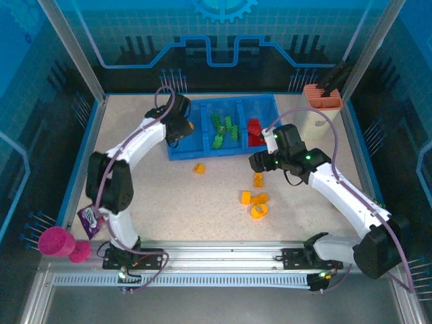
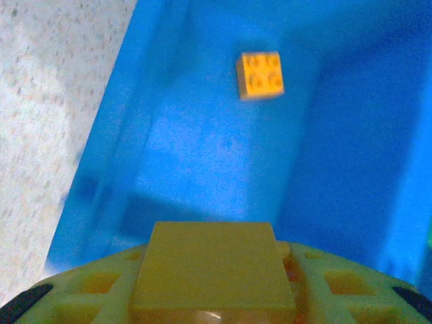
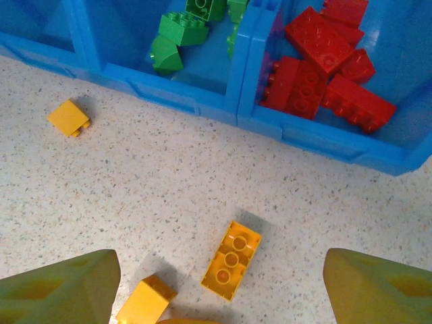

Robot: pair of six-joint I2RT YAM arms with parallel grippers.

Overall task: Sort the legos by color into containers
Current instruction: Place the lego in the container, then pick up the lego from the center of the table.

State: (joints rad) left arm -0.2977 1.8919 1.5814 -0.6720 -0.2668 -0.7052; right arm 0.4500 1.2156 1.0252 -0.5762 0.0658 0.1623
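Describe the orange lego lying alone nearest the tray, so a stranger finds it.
Look at the blue tray at the table's far side. In front of its left compartment lies one orange lego, alone; the other loose orange legos cluster farther right.

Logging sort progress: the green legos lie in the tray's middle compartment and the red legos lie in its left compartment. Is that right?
Not quite. The red legos lie in the right compartment, not the left, as the top external view shows. The green legos are in the middle, as stated.
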